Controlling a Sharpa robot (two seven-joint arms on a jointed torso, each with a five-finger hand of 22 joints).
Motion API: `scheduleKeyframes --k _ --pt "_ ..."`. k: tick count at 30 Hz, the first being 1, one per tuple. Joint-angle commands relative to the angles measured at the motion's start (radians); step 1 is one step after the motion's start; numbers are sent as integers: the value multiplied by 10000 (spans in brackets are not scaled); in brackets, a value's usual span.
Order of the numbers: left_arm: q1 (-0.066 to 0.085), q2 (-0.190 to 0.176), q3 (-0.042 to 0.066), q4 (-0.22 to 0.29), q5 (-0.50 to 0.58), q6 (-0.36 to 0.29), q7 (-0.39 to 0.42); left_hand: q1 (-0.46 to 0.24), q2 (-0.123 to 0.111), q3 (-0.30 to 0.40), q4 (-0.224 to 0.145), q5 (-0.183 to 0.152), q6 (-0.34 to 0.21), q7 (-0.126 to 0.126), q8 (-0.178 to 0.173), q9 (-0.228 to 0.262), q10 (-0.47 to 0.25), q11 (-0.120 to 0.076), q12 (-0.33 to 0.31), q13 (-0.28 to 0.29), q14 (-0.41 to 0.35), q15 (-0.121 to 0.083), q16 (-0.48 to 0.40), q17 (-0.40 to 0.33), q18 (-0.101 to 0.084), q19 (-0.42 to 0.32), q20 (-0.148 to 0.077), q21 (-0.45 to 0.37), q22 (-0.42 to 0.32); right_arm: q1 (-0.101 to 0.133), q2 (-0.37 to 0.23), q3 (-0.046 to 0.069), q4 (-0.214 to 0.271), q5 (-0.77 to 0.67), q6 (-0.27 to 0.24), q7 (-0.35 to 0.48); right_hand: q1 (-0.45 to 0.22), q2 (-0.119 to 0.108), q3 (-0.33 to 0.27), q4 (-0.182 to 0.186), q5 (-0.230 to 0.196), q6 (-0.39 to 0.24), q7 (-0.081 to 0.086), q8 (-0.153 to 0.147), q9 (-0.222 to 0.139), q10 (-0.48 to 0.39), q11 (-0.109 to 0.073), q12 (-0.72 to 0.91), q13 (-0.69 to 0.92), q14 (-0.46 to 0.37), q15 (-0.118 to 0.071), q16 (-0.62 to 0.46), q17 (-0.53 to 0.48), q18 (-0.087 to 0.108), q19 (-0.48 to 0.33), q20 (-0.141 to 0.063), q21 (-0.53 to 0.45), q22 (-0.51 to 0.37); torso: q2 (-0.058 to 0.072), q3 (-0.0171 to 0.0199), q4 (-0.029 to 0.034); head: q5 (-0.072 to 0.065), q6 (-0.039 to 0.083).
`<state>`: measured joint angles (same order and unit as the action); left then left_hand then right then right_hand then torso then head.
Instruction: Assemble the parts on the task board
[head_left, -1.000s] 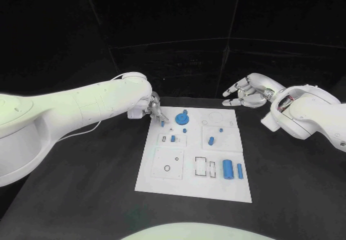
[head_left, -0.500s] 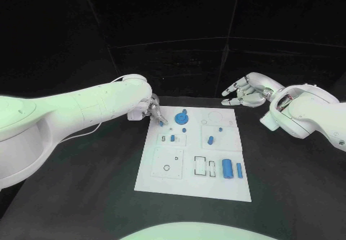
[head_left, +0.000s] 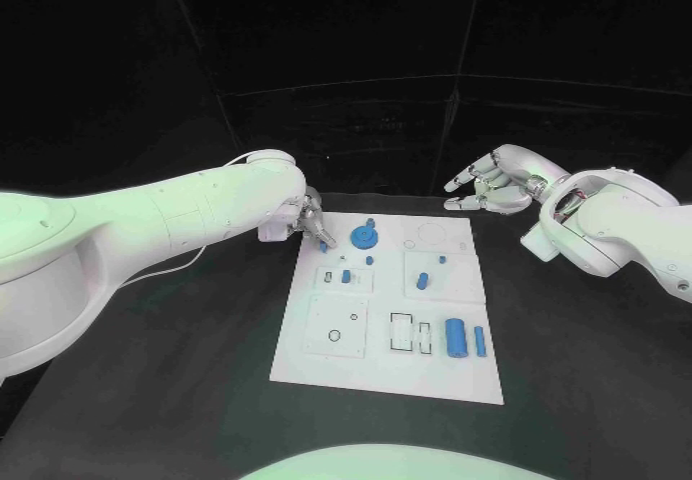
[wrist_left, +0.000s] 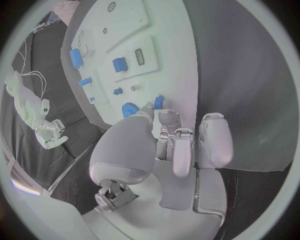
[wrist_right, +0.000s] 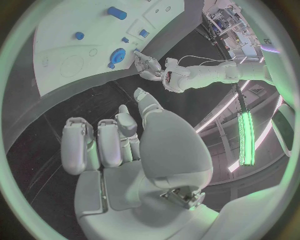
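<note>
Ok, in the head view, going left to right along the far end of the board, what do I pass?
Left hand at a small blue part → blue round gear-like part → empty circular outline on the task board → right hand, off the board.

The task board (head_left: 320, 345) looks like smooth matt white plastic, its parts (head_left: 456, 337) glossy blue plastic. The table (head_left: 188, 380) is matt black. Both hands wear silvery, satin-smooth shells (wrist_left: 125, 150).

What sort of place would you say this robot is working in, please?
Probably a robotics lab or test cell: a black table against dark walls, a white task board with small blue parts, and no household items.
</note>
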<state>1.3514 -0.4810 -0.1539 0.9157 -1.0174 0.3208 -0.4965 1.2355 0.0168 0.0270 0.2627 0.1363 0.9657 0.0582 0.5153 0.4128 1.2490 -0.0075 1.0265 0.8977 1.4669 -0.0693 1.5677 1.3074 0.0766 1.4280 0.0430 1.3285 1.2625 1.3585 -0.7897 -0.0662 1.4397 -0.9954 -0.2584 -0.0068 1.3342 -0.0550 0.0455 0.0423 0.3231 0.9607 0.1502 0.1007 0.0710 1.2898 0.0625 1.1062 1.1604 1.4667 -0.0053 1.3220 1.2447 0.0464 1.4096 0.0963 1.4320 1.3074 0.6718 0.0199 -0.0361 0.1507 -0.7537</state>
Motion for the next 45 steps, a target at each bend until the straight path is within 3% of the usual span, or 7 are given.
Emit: scheduleKeyframes --k 1,3,5,7,21,38,45 --pt "14 -20 6 50 208 -379 255 432 173 115 -233 48 118 -28 105 22 41 -72 68 8 1039 -23 31 2634 -41 55 -24 41 10 23 26 6 -16 5 72 57 47 70 11 19 2 16 -6 46 -11 -39 -21 -43 7 341 -93 -43 -10 116 -63 8 -45 311 -12 1 7 19 20" --pt "14 -46 6 72 332 -451 289 836 345 295 -461 22 167 -90 226 101 80 -121 114 56 1039 -60 31 2634 -37 52 -54 31 9 23 35 6 -29 5 89 56 47 70 11 19 2 16 -6 46 -11 -39 -21 -43 7 341 -93 -43 -10 116 -63 8 -45 311 -7 -2 5 -1 11" --pt "14 -84 7 100 494 -553 319 1244 555 535 -704 -672 174 -167 391 236 154 -178 201 148 1039 -102 31 2634 -38 47 -90 20 9 23 41 6 -42 5 104 54 47 70 11 19 2 16 -6 46 -11 -39 -21 -43 7 341 -93 -43 -10 116 -63 8 -45 311 -8 -2 4 13 16" --pt "14 -145 9 145 700 -650 348 1525 671 757 -883 -863 129 -200 497 342 219 -219 292 251 1039 -131 31 2634 -36 43 -117 11 7 23 45 6 -59 5 116 52 47 70 11 19 2 16 -6 46 -11 -39 -21 -43 7 341 -93 -43 -10 116 -63 8 -45 311 -4 -9 5 -3 -5" --pt "61 -876 24 1086 1406 -1136 351 1736 587 1328 -1102 -880 -173 -228 946 837 351 -252 504 454 1039 -165 31 2634 -47 52 -175 11 46 22 50 6 -151 5 149 51 47 70 11 19 2 16 -6 46 -11 -39 -21 -43 7 341 -93 -43 -10 116 -63 8 -45 311 -1 -6 10 6 -3" --pt "3 -2445 -17 3935 801 -2728 353 1739 457 1499 -1144 -881 -204 -256 1092 989 446 -278 601 537 1039 -182 31 2634 -68 104 -192 82 148 22 66 5 -310 -4 107 103 48 81 13 29 -5 31 -7 55 -8 -48 -21 -64 -12 335 -94 -74 -44 121 -77 6 -61 289 -9 3 4 96 72" --pt "-94 -2703 -54 4534 303 -2915 180 1740 436 1533 -1148 -881 -208 -263 1114 1013 463 -284 613 545 1039 -187 31 2634 -72 114 -196 96 165 21 115 3 -387 -84 105 107 46 83 12 32 -6 33 -7 56 -8 -58 -21 -82 -27 330 -94 -91 -65 126 -92 5 -75 268 -22 -10 -9 138 67"
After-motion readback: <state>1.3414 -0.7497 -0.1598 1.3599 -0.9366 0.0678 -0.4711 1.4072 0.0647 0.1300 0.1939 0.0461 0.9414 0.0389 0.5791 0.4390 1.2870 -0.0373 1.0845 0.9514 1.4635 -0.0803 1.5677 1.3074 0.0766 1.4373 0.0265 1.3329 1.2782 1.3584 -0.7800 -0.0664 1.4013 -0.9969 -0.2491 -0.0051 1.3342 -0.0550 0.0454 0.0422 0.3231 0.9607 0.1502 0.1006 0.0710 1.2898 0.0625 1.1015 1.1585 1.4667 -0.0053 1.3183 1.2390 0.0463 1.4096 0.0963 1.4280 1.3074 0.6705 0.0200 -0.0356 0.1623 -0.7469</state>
